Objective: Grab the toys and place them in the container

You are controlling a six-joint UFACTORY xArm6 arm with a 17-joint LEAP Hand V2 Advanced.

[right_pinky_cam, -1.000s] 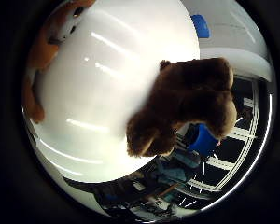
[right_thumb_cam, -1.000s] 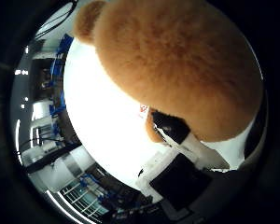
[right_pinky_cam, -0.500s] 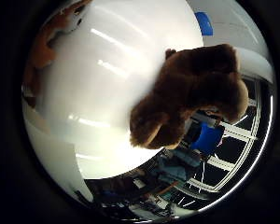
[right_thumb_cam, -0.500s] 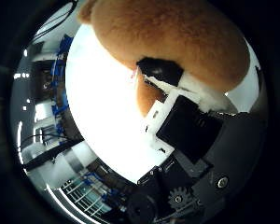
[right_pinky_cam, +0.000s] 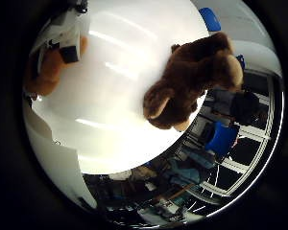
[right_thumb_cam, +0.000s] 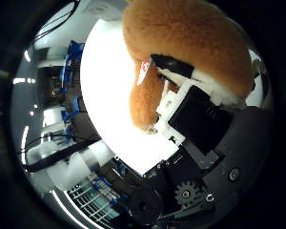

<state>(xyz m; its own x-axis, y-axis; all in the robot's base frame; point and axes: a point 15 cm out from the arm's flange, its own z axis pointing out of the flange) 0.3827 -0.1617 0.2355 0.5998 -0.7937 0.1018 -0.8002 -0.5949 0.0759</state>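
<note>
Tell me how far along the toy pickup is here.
Nothing looks finished: no container shows in either view. In hand: the robot hand has its fingers curled against the orange plush toy, close to the palm. Left: the dark brown plush bear lies untouched on the white table.

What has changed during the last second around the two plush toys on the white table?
The hand has closed its fingers around the orange plush toy; a second ago they were barely in view. The dark brown plush toy still lies untouched on the white table, apart from the orange one. No container is visible.
</note>
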